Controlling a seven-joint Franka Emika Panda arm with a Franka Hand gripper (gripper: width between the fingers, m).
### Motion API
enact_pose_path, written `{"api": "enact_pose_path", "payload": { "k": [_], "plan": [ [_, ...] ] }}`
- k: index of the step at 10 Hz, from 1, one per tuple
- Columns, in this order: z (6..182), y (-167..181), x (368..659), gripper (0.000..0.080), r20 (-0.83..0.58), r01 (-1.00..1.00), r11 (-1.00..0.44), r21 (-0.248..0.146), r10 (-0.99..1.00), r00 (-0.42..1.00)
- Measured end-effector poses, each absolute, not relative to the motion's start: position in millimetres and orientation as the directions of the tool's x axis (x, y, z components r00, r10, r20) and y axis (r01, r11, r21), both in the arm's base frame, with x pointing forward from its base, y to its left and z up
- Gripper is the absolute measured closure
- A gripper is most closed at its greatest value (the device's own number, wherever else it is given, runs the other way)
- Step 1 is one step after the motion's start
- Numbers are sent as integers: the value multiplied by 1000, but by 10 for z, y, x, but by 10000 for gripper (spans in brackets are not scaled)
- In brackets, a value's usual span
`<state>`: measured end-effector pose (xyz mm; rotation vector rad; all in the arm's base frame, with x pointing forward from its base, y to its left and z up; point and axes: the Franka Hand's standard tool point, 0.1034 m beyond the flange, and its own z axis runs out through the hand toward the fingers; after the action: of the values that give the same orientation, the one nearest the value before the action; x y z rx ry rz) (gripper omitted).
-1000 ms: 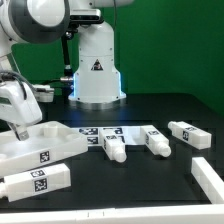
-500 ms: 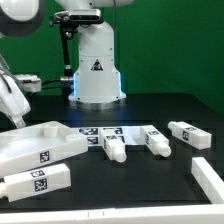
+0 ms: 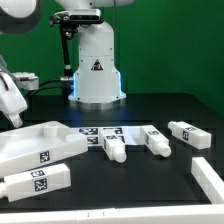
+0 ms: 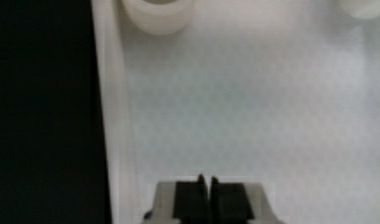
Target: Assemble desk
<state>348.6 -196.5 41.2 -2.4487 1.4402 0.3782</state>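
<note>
Overhead, the gripper (image 4: pixel 205 184) hangs with jaws closed and empty above the desk top (image 3: pixel 40 146), at 8 o'clock on the table (image 3: pixel 150 105). 3 legs (image 3: pixel 112 148) lie at its 3 o'clock, 1 leg (image 3: pixel 35 182) at 6.

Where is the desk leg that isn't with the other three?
That leg lies at the exterior view's lower left, right in front of the desk top, left of the marker board.

Just past the gripper (image 4: pixel 206 192) the desk top (image 4: pixel 240 110) is a blurred white expanse running off the picture, a round socket (image 4: pixel 160 12) farther ahead of the fingertips is cut at the edge, and far from the gripper a white part (image 3: pixel 211 176) is cropped at the exterior view's right edge.
</note>
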Motion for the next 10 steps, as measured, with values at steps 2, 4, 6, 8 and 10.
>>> {"api": "enact_pose_path", "payload": {
  "k": [2, 4, 6, 8, 10],
  "plan": [
    [221, -1964, 3337, 798, -383, -885, -462, -55, -809, 446],
    [102, -1950, 3190, 696, -399, -886, -462, -26, -808, 433],
    [125, -1979, 3181, 365, -404, -889, -458, -31, -807, 430],
    [178, -2017, 3212, 233, -396, -882, -467, -55, -801, 449],
    [162, -2004, 3204, 155, -399, -881, -470, -51, -799, 449]
  ]
}}
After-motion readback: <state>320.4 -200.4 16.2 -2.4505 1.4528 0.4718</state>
